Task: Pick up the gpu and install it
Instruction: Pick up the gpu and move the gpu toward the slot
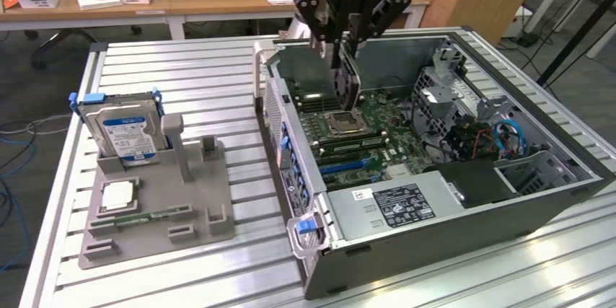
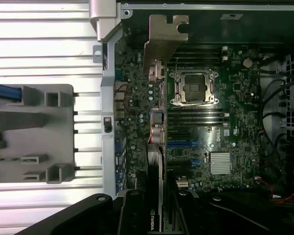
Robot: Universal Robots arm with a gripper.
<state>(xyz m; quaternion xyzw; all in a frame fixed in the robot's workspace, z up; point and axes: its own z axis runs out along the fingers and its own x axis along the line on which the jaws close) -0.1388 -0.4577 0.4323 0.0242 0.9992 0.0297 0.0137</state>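
My gripper (image 1: 347, 42) hangs over the open computer case (image 1: 539, 200), shut on the gpu (image 1: 344, 81). The card is thin and dark and hangs upright from the fingers, above the motherboard (image 1: 385, 142) near the CPU socket (image 1: 345, 123). In the wrist view the gpu (image 2: 156, 147) shows edge-on, running from my gripper (image 2: 157, 218) to its silver bracket (image 2: 162, 39) by the case's rear wall. The card hovers over the board, beside the blue slots (image 2: 182, 145); whether it touches anything I cannot tell.
A grey parts holder (image 1: 192, 210) lies on the slatted table at the exterior view's left. A hard drive (image 1: 123, 131) stands in it and a green memory stick (image 1: 144, 214) lies flat. Cables and a drive cage (image 1: 462, 117) crowd the case's far side.
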